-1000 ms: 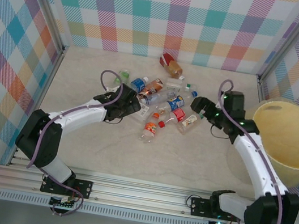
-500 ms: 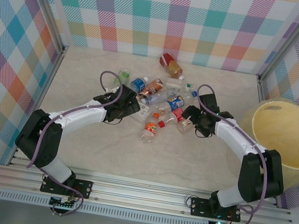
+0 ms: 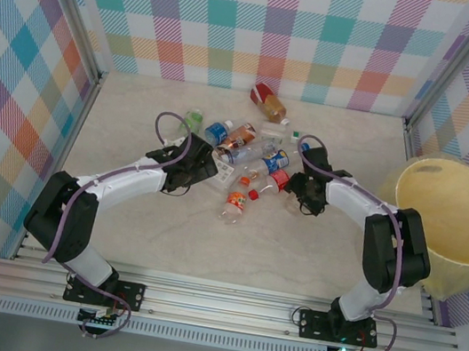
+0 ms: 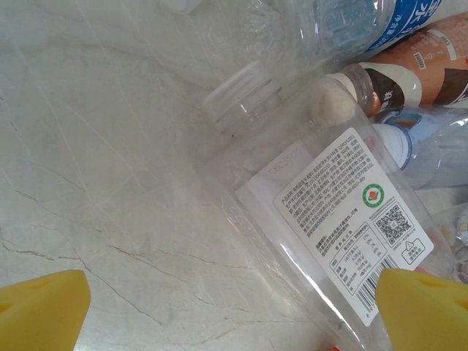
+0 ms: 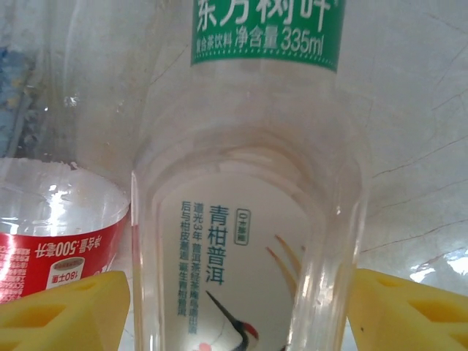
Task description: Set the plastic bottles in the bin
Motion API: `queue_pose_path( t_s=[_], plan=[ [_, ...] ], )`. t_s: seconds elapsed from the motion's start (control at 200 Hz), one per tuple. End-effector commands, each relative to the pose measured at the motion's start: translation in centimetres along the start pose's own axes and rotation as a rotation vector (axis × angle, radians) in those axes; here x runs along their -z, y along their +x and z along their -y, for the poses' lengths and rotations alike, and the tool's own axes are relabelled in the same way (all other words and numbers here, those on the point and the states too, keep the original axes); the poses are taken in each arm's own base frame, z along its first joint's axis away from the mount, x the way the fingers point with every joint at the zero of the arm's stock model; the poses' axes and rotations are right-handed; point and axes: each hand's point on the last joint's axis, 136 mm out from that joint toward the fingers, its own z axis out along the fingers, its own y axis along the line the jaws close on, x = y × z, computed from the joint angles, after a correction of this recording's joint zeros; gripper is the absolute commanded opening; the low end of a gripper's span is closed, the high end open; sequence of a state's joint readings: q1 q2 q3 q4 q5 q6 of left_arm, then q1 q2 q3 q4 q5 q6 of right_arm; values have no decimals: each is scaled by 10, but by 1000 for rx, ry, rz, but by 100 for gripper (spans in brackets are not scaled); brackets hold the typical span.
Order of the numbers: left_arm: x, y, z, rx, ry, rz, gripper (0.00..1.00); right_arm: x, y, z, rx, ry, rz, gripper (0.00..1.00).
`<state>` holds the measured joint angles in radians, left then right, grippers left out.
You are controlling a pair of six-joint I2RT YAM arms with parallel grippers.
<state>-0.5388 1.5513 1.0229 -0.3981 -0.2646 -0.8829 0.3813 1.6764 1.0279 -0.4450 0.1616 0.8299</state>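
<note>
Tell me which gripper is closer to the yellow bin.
Right. The right gripper sits at the right edge of the bottles, on the side of the bin; the left gripper is across the pile, farther left.

Top cam: bright, even, diffuse light from above on my cell. Shadows faint and short under the bottle pile [image 3: 250, 165]; bin [image 3: 461, 272] drops a soft shadow on its near left. Table [image 3: 204, 251] matte, evenly lit; wide-angle lean on the side walls [image 3: 12, 102]. My left wrist cam: sharp on the barcode label [image 4: 351, 219], white streaks on clear plastic, left yellow pads [image 4: 40, 311] soft. Right wrist cam: very close, green-label bottle [image 5: 248, 183] slightly hazy, right yellow pads [image 5: 62, 311] blurred
</note>
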Motion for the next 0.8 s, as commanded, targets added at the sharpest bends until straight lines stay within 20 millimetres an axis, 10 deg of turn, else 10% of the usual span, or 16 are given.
queue_pose_path(
  t_s=[0.0,0.36,0.795],
  plan=[
    [0,-2,-15,15,-47,11,100,-12,3,6,29,49,-12,81],
    [1,0,-14,26,-8,17,100,-15,-3,2,88,27,27,68],
    [23,-18,15,58,251,140,100,88,-42,-18,283,-155,332,47]
  ],
)
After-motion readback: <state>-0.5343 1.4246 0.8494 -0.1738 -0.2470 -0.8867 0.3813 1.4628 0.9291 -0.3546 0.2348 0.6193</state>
